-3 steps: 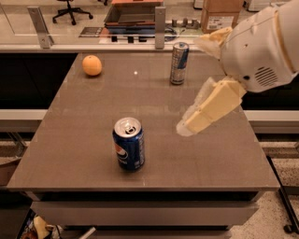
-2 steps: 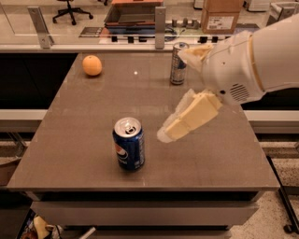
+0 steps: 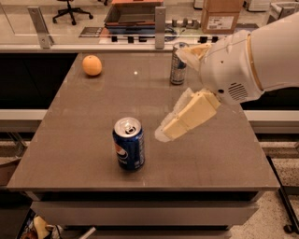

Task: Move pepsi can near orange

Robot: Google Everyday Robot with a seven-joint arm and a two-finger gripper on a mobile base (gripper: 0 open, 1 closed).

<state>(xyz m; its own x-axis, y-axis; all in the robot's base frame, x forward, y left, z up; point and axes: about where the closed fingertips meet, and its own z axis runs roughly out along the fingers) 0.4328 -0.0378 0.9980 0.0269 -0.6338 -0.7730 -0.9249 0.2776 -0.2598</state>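
The pepsi can (image 3: 128,149) stands upright on the brown table (image 3: 70,140), in the front part of it and a little to the left of the middle. Its silver top with the opening tab is visible, and the round logo looks toward the camera. Nothing touches the can.

The orange (image 3: 92,65) lies at the far left corner of the same table, well apart from the pepsi can. A second can (image 3: 178,65), taller and slimmer, silver and blue, stands upright near the far edge, to the right of the middle. It is partly behind the robot's arm.

The gripper (image 3: 173,93) hangs above the table, to the right of the pepsi can and a little behind it, not touching it. Its two cream-coloured fingers (image 3: 191,114) are spread wide apart and hold nothing. The lower finger points down and to the left, and its tip is near the can's top but apart from it. The upper finger is just beside the top of the slim can. The big white arm (image 3: 252,60) comes into view from the right side.

Behind the table there is a low glass wall with metal posts. Beyond it a cardboard box (image 3: 222,14) and an office chair (image 3: 70,9) are visible.
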